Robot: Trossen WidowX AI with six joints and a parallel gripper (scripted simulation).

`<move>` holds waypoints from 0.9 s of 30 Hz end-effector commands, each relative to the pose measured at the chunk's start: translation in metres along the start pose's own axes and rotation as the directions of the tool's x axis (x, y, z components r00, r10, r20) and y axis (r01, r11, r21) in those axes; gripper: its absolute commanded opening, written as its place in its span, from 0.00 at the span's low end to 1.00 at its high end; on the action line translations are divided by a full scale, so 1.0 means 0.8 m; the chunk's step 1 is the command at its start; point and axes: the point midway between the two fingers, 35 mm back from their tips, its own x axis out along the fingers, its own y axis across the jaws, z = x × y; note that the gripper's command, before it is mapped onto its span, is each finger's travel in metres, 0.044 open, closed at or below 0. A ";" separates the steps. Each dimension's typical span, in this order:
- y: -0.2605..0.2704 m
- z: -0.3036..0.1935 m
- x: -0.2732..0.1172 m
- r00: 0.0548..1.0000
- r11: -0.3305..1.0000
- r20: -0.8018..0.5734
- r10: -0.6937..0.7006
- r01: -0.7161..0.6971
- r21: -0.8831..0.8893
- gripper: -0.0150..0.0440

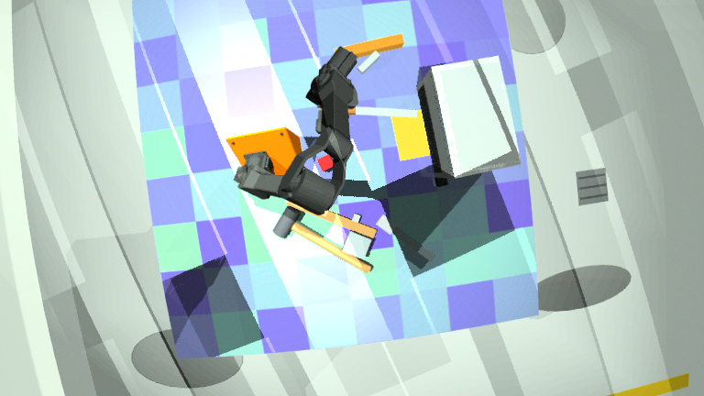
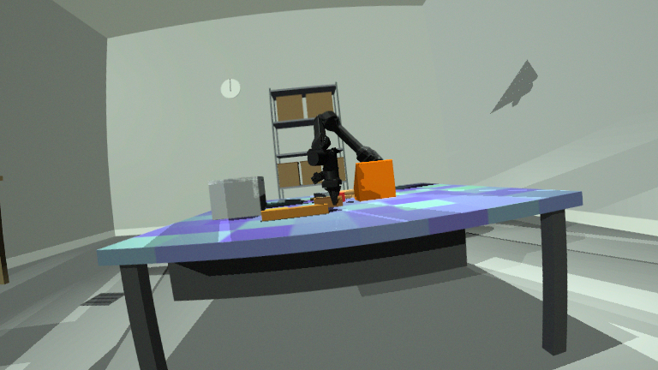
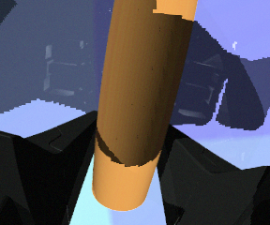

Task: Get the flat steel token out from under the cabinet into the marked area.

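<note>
The white cabinet (image 1: 475,116) (image 2: 235,199) stands with its dark front side toward the arm. The yellow marked area (image 1: 410,137) lies in front of it. My gripper (image 2: 334,202) (image 3: 129,124) is shut on a round wooden handle (image 1: 353,110) (image 2: 320,201) (image 3: 142,84) near its end, low over the table. The tool's pale flat shaft (image 1: 386,111) runs from the handle across the far edge of the marked area to the cabinet's front; whether its tip is underneath is hidden. The arm hides the gripper in the top view. I cannot make out the token in any view.
An orange bar (image 1: 379,45) (image 2: 295,212) and a small pale bar (image 1: 368,62) lie beyond the gripper. A red block (image 1: 325,162) is beside the arm. A mallet (image 1: 332,247), a wooden-handled tool (image 1: 357,225) and a grey tool (image 1: 410,244) lie nearer. An orange box (image 1: 269,145) (image 2: 375,180) stands by the base.
</note>
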 end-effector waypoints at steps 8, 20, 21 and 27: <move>0.004 -0.001 -0.001 1.000 0.999 0.000 0.000 0.000 0.039 0.25; 0.020 -0.003 -0.004 1.000 0.997 -0.001 0.000 0.000 0.071 0.25; 0.021 -0.003 -0.004 1.000 0.997 -0.001 0.000 0.000 0.073 0.25; 0.029 -0.005 -0.005 1.000 0.997 -0.001 0.000 0.001 0.083 0.25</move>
